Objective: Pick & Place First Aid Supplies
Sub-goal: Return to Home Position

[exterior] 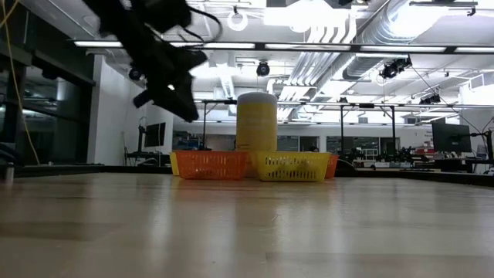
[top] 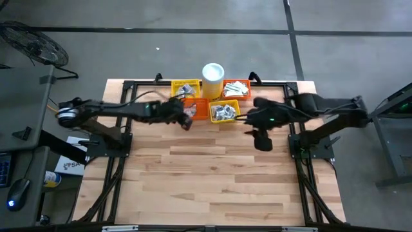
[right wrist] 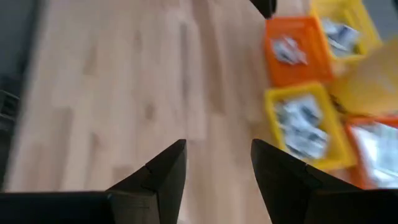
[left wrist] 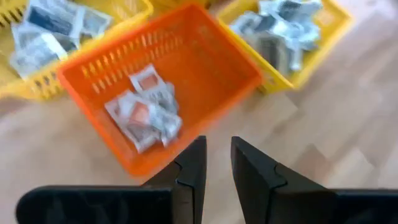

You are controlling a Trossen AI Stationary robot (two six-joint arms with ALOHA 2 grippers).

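**Step in hand: return of both arms to home.** In the high view no sachet lies loose on the counter (top: 212,174). Every visible sachet sits in one of four baskets grouped by a yellow tub with a white lid (top: 213,72) at the far edge, so sorting appears complete.

**Left gripper** (left wrist: 217,142): held above the counter, just beside the near orange basket (left wrist: 205,59) on its open-counter side. Its fingers (left wrist: 191,174) stand a narrow gap apart with nothing between them.

**Sachets** (left wrist: 146,115): a small heap on the floor of that orange basket, ahead of and below the fingertips and not touching them. More sachets fill a yellow basket (left wrist: 323,37) next to it.

**Right gripper** (right wrist: 218,144): over bare counter, near the right side of the basket group but apart from it. Its fingers are partly open and empty. The nearest sachets lie in the yellow basket ahead of it, well clear of the fingertips.

**Next move (judgement):** each arm should lift and draw back toward its own base, with nothing carried. The left arm is already well above the orange basket's rim. The fault to avoid is a fingertip catching the light mesh wall and dragging or tipping the basket.
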